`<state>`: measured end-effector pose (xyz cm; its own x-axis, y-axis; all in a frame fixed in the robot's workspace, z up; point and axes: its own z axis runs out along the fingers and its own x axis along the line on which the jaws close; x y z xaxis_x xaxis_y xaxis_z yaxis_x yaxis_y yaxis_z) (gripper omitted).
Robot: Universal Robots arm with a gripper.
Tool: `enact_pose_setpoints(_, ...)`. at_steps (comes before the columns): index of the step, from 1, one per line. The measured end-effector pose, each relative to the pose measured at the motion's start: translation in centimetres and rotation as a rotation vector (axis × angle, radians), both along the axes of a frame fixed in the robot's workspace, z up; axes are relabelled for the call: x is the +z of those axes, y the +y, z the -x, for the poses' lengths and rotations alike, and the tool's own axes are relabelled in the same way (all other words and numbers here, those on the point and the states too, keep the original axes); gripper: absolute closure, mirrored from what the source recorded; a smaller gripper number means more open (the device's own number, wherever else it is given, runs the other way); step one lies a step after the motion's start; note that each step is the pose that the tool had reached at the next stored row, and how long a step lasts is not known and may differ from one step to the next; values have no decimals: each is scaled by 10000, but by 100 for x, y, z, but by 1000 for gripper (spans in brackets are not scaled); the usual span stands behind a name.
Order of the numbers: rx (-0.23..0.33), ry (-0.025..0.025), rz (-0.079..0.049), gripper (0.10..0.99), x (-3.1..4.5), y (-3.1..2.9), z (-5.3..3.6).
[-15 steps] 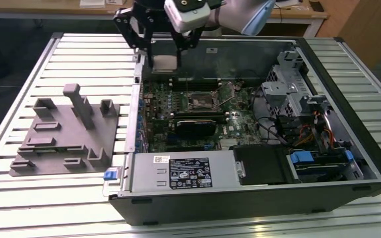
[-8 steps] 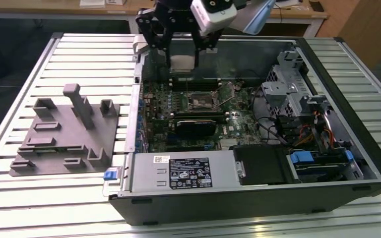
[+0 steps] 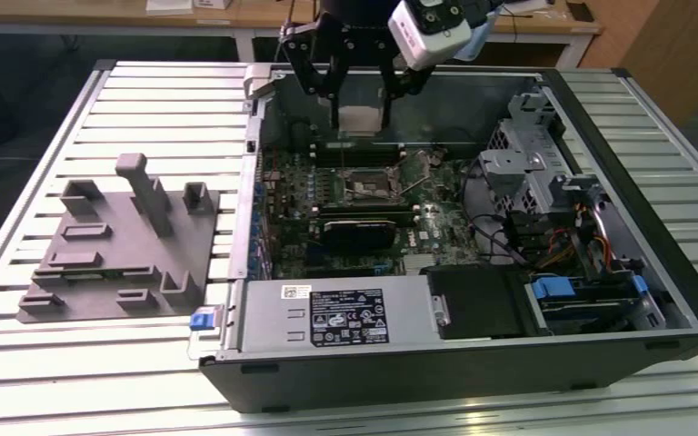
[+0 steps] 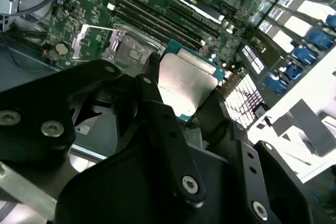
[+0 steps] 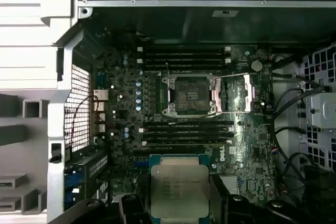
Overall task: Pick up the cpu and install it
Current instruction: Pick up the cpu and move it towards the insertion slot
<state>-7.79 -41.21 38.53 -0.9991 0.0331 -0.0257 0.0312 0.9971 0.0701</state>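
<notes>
You are looking at the cpu (image 5: 179, 190): a flat square chip with a silvery metal top carrying faint print, and a thin teal-green rim framing it in both wrist views. Your gripper (image 3: 362, 113) is clamping it by 2 opposite edges between 2 black fingers (image 4: 153, 95). In the exterior view the arm is reaching down from the upper middle of the frame, holding the chip inside the open computer case (image 3: 640, 300), above the open socket (image 3: 365, 182) and apart from it. The grey fixture plate (image 3: 119, 245) is sitting at the frame's left.
</notes>
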Motion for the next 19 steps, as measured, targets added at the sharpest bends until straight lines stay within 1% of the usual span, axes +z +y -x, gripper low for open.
enact_pose_setpoints(4, 0, 1, 1, 549, -72, 0, -55)
enact_pose_setpoints(5, 0, 1, 1, 549, -108, 0, -68)
enact_pose_setpoints(19, 0, 1, 1, 549, -362, 2, -81)
